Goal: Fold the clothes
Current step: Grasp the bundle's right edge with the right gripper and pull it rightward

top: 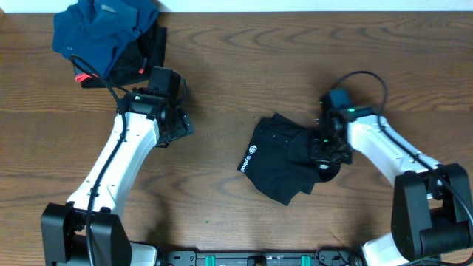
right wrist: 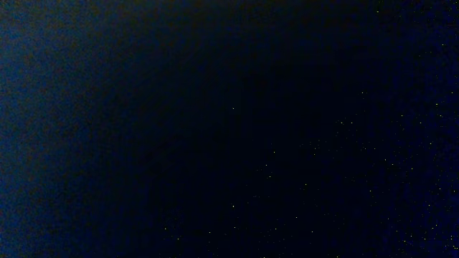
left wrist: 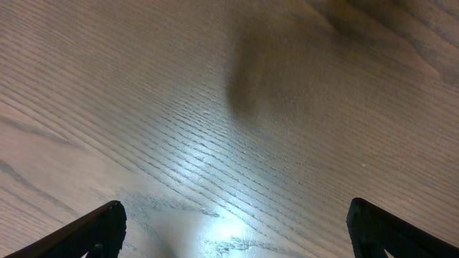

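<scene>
A crumpled black garment [top: 277, 159] with a small white logo lies on the wooden table, right of centre. My right gripper [top: 325, 151] is pressed down onto its right edge. Dark cloth [right wrist: 229, 129] fills the whole right wrist view, so its fingers are hidden. My left gripper [top: 177, 122] hovers over bare wood left of the garment. Its two fingertips show wide apart with nothing between them in the left wrist view [left wrist: 233, 229].
A pile of clothes, blue [top: 103, 29] over black with a bit of red, sits at the table's back left corner. The table's far edge meets a pale wall at the top.
</scene>
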You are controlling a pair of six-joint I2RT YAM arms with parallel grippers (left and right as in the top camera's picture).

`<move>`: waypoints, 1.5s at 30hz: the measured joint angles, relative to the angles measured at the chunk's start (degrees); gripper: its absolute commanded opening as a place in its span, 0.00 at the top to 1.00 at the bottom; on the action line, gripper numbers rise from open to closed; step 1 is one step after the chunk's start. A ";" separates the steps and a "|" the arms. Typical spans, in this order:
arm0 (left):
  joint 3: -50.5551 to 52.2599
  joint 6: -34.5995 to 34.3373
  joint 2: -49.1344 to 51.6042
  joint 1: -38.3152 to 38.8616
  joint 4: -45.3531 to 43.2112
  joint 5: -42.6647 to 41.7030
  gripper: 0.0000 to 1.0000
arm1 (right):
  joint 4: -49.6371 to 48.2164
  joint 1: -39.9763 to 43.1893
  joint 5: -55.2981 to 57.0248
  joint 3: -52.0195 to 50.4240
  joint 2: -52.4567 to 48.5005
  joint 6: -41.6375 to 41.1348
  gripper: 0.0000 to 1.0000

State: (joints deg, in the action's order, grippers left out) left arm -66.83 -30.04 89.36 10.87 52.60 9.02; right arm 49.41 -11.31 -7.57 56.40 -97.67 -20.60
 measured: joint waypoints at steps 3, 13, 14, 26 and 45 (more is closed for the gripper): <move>0.00 0.00 0.02 0.00 0.04 0.00 0.02 | -0.07 4.11 1.22 -0.35 0.00 -0.02 0.91; 0.00 0.00 0.00 0.00 0.13 0.00 0.02 | 7.17 7.87 1.75 7.56 0.28 0.00 0.93; 0.00 0.00 0.00 0.00 0.13 0.00 0.02 | 8.37 7.87 1.38 9.44 0.55 0.00 0.91; 0.02 0.00 0.00 0.00 -0.15 0.00 0.02 | 4.87 3.69 -24.28 19.80 10.67 7.15 0.79; 0.02 0.00 0.02 0.00 -0.33 0.00 0.02 | -25.75 -1.03 -52.50 -10.27 -3.91 6.43 0.65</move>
State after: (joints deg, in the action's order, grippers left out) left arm -66.81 -30.04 89.38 10.87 52.27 9.02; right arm 23.66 -12.34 -60.07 46.13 -101.58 -14.17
